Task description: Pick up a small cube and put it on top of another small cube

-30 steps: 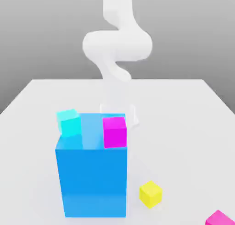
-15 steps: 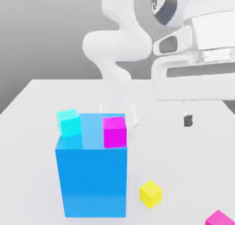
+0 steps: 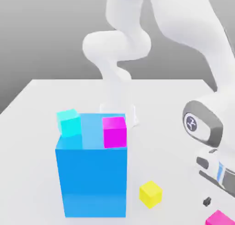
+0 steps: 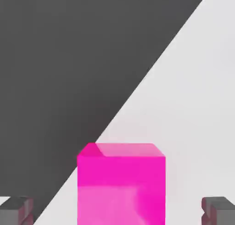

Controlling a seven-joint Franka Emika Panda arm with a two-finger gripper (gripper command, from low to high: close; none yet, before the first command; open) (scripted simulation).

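White arm (image 3: 215, 128) now lowered, end effector (image 4: 117, 212) above small cube (image 4: 121, 185)

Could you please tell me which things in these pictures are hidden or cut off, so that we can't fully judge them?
- Hot-pink cube: in the exterior view the frame's bottom edge cuts it off.
- Gripper: open astride the cube in the hand view; the bottom edge crops its fingertips, so contact is unclear.
- Big blue block: its rear faces are hidden behind itself in the exterior view.
- Cyan cube: its far side is unseen.
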